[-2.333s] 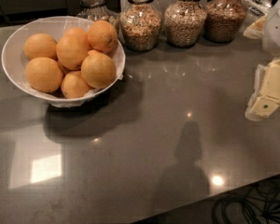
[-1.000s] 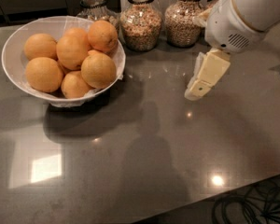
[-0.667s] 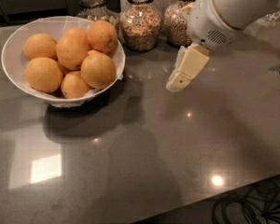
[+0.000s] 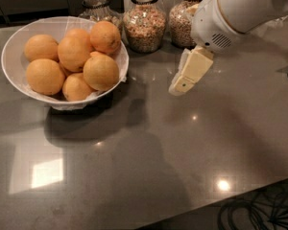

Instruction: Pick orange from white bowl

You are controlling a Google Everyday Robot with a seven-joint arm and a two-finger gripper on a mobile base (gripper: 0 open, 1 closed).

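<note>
The task is judged to be at its opening stage: nothing has been lifted yet. The oranges are all seen piled in the white bowl [image 4: 12, 49], which stands at the back left of the grey counter [image 4: 134, 171]. The orange [image 4: 101, 71] on the near right side of the pile is taken as the likely target, since it lies uppermost on the side facing the robot's tool and is partly pressed against its neighbours.

The gripper [image 4: 181, 84] is held above the bare counter, to the right of the bowl and apart from it, pointing down and to the left below the white arm [image 4: 245, 8]. No fruit is carried in it; whether it is set wide or narrow cannot be told from this angle. Glass jars [image 4: 145, 20] of grain are lined up behind.

What is left is judged to be nearly everything: the gap to the bowl must be crossed, the orange closed upon, and the fruit raised clear of the rim.
</note>
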